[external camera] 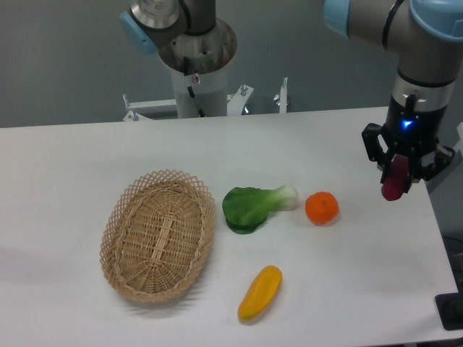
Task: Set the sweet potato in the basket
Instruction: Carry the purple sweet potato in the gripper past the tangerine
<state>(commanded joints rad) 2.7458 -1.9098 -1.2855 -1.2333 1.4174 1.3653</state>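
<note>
End effector (400, 181) at far right, pinching the sweet potato (395, 182), held clear above the white surface (65, 159). Basket (158, 236) sits well apart at left. Between them: green leafy vegetable (255, 207), round orange fruit (322, 207), and nearer, yellow vegetable (260, 293).

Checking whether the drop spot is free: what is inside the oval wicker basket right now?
Nothing: the oval tan wicker basket shows only its bare woven floor. The small magenta-red sweet potato is far to its right, held in the gripper, whose fingers cover part of it.
</note>
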